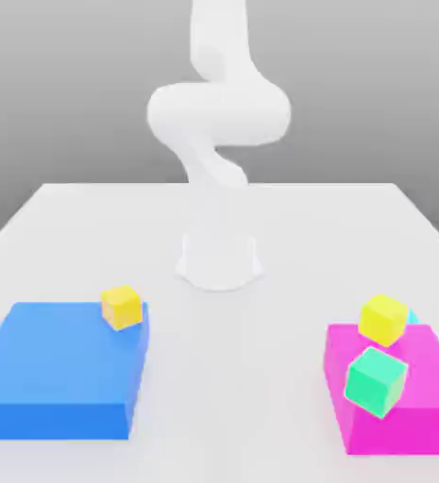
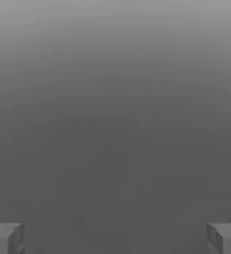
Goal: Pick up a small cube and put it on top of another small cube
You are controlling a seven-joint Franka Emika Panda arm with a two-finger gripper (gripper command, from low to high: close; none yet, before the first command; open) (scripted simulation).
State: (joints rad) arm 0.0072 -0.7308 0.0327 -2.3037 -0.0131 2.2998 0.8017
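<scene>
The small cyan cube (image 1: 413, 317) is peeking out at the right of the exterior view, only a sliver of it showing behind a yellow cube (image 1: 384, 319) on the far edge of the magenta block (image 1: 430, 377). A mint-green cube (image 1: 376, 381) is sitting tilted nearer the front of that same block, close to the yellow one. Across the white desk (image 1: 219, 217), at lower left of the frame, a second yellow cube (image 1: 122, 307) is resting at the far right corner of a flat blue block (image 1: 53, 363). The white arm (image 1: 218, 113) is rising at upper centre, well apart from every cube.

In the hand view, the hand (image 2: 115, 238) is standing fully open with nothing between its two grey fingertips (image 2: 5, 238), which are showing at the lower corners.

Judged by its looks, the cyan cube is likely to be light, rigid and smooth-faced, best taken by two opposite flat sides; with the yellow cube so close, the free pair of faces seems the safer choice.
</scene>
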